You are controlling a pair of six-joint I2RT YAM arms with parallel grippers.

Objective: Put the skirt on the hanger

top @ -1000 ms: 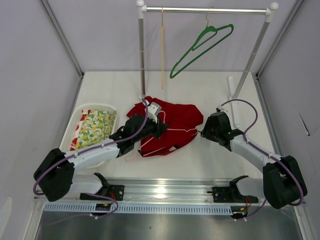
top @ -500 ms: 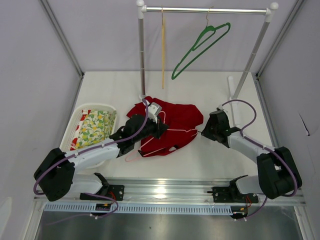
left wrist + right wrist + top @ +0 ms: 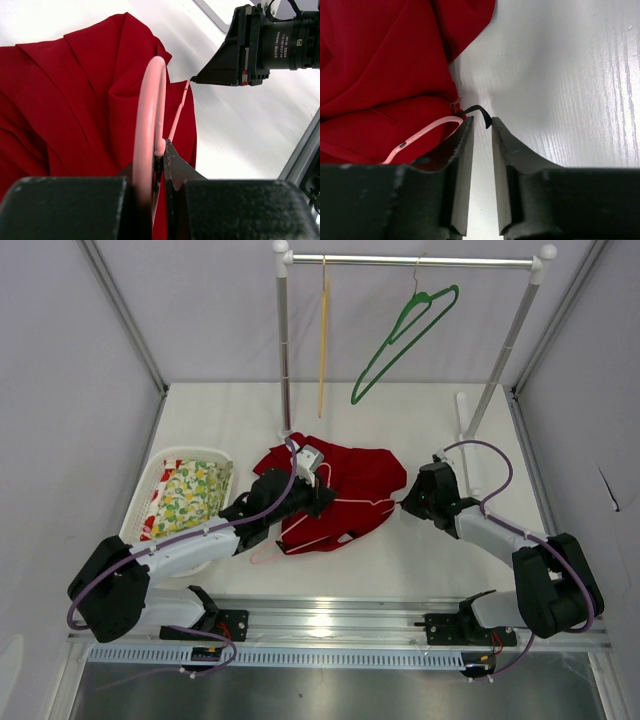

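**A:** Why do we have the left hand [image 3: 158, 164] sitting on the skirt [image 3: 345, 480]?

**B:** Anchor, we think. It's pinching the hook of the hanger [image 3: 150, 115], which lies across the skirt mid-desk [image 3: 420, 430], so the wire can't slide.

**A:** Right hand [image 3: 482, 126]?

**B:** It's low at the skirt's right edge. Fingers are nearly together with a slim gap showing, nothing clamped. A black loop [image 3: 476, 107] sits right at the tips, just beside the hanger's end. We judge that loop is the target.

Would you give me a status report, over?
Left end effector shut on hanger. Right end effector barely open at black loop. Skirt crumpled on table, under hanger.
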